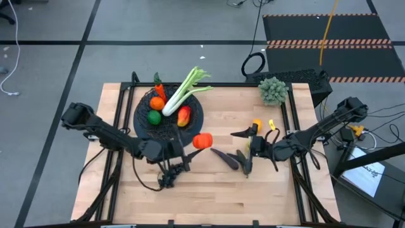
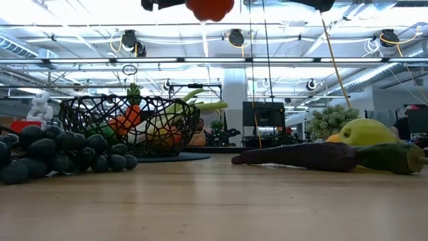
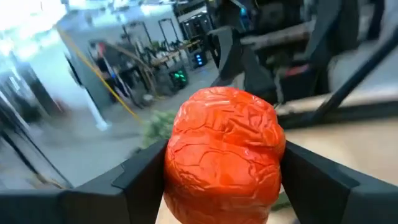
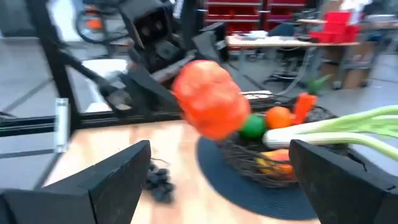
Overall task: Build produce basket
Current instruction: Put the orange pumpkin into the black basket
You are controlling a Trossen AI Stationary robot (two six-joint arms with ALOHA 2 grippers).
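Basket (image 1: 140,111): round black wire mesh, upright on dark mat, far left part of tabletop. Inside: carrot (image 1: 159,90), orange (image 1: 157,102), green apple (image 1: 154,117), mango (image 1: 184,115), pale-green stalk (image 1: 183,92) slanting out over rim. Wrinkled orange-red fruit (image 1: 202,140) lifted clear of tabletop, clamped in left hand (image 1: 193,143), just beside basket. Grapes (image 1: 168,180) near front edge. Eggplant (image 1: 224,158), cucumber (image 1: 244,163), lemon (image 2: 365,132) lying close together right of centre.

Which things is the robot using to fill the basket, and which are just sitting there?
For the job: basket; orange fruit held in the left gripper; grapes, eggplant, cucumber and lemon waiting on the table.

Just lying about: frilly green clump; yellow cable hanging from above.
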